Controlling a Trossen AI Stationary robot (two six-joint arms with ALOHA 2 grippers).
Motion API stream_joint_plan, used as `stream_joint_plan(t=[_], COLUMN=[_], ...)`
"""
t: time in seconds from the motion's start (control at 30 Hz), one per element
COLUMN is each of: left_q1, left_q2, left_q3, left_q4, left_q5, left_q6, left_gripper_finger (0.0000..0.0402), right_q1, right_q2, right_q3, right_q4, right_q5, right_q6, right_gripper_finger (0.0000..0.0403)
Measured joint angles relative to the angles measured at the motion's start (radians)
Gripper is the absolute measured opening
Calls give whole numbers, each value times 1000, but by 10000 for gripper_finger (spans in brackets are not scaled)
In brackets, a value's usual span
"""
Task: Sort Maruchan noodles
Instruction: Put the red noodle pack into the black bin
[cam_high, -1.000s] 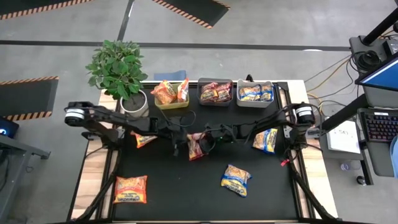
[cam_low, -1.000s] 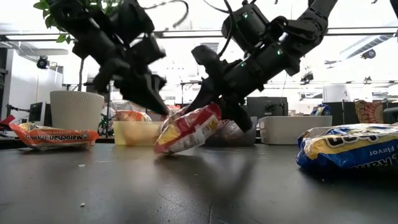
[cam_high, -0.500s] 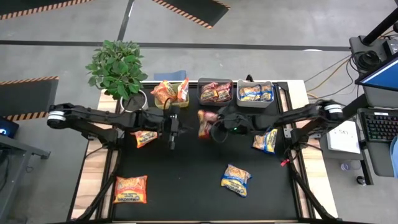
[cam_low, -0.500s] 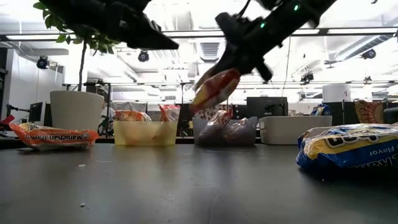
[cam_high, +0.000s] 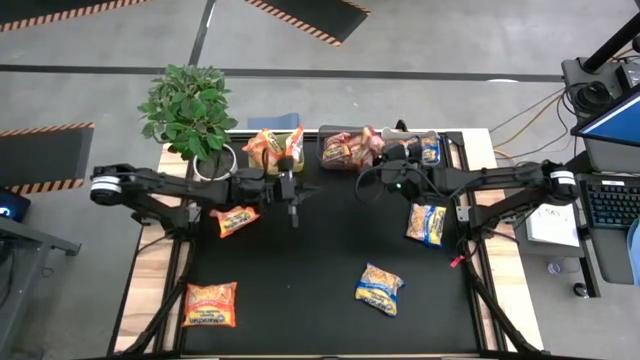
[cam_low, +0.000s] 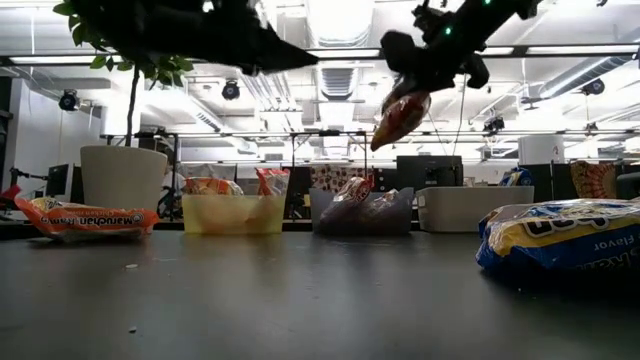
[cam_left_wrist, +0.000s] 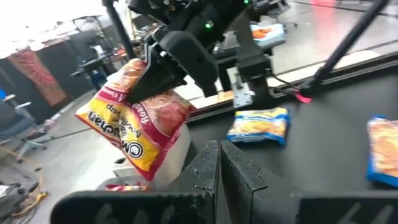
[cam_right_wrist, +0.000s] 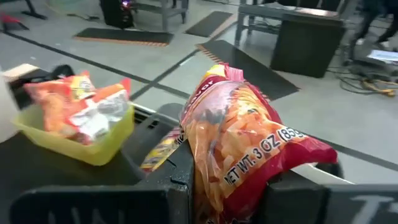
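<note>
My right gripper (cam_high: 380, 160) is shut on a red-pink noodle packet (cam_high: 371, 143), high over the dark middle bin (cam_high: 345, 152); the packet also shows in the low view (cam_low: 400, 118) and the left wrist view (cam_left_wrist: 134, 121). My left gripper (cam_high: 293, 212) hovers shut and empty over the table's middle, its fingers together (cam_left_wrist: 217, 168). Orange packets fill the yellow-green bin (cam_high: 275, 165), and blue-and-yellow ones the grey bin (cam_high: 410, 150). Two orange packets (cam_high: 235, 220) (cam_high: 210, 303) and two blue-and-yellow packets (cam_high: 427, 222) (cam_high: 380, 288) lie flat on the mat. My right gripper (cam_right_wrist: 227, 186) pinches the red-pink packet by one end (cam_right_wrist: 214, 180) between its two fingers, one finger (cam_right_wrist: 180, 180) on each flat face. The packet is lifted clear and hangs tilted below the gripper (cam_low: 430, 60) over the dark bin.
A potted plant (cam_high: 190, 105) stands at the table's far left corner beside the yellow-green bin. The three bins line the far edge. Bare black mat (cam_high: 310, 270) lies between the loose packets at the table's middle and near side.
My right gripper has lifted the red-pink packet off the mat at the table's middle and carried it up and toward the far edge, over the dark bin. My left gripper has risen from beside the packet and drawn back toward the far edge.
</note>
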Motion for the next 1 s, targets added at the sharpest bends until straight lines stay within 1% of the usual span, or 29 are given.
stream_joint_plan(t=[0.1, 0.23, 0.5, 0.67, 0.77, 0.83, 0.93, 1.0], left_q1=[29, 72, 148, 196, 222, 238, 258, 267], left_q2=[57, 143, 346, 475, 548, 597, 665, 705], left_q3=[4, 56, 196, 281, 331, 365, 415, 447], left_q4=[64, 83, 117, 147, 150, 150, 148, 149], left_q5=[0, 0, 0, 0, 0, -1, -3, -32], left_q6=[-7, -36, -52, -76, -76, -79, -87, -86], left_gripper_finger=[8, 33, 109, 159, 182, 193, 198, 198], right_q1=[-38, -87, -138, -147, -147, -147, -146, -146], right_q2=[2, -4, -6, -8, -10, -10, -10, -10], right_q3=[-5, -7, -14, -16, -24, -31, -44, -52], right_q4=[-21, -70, -130, -175, -186, -186, -184, -185], right_q5=[-1, 3, 10, 11, 10, 11, 11, 10], right_q6=[-3, -4, -19, -29, -28, -27, -25, -15], right_gripper_finger=[65, 65, 65, 65, 65, 65, 65, 65])
